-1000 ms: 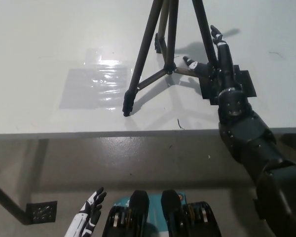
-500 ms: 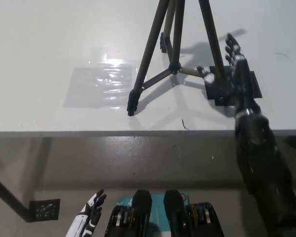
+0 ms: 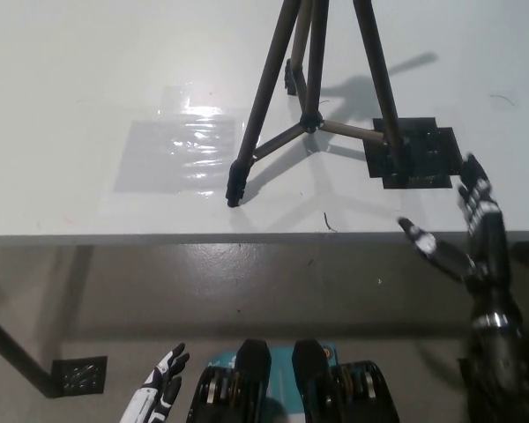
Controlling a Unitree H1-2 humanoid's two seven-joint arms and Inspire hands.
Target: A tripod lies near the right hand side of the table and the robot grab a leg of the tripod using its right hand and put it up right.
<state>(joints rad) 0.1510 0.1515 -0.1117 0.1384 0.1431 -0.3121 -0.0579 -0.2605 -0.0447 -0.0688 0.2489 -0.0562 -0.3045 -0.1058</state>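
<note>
A dark tripod (image 3: 313, 88) stands upright on the white table (image 3: 115, 88), its three legs spread. One foot rests at the near left, one on a black square patch (image 3: 423, 152) at the right, and one farther back. My black right hand (image 3: 465, 236) is open near the table's front edge at the right, fingers spread, well clear of the tripod and holding nothing. My white left hand (image 3: 159, 392) hangs low at the bottom left, below the table, fingers apart and empty.
A shiny clear tape patch (image 3: 181, 145) lies on the table left of the tripod. The table's front edge (image 3: 203, 238) runs across the middle, with floor below. A dark table leg with a foot plate (image 3: 75, 374) shows at the bottom left.
My right hand has drawn back from the tripod's right leg toward me, past the black patch to the table's front edge. The tripod stays standing.
</note>
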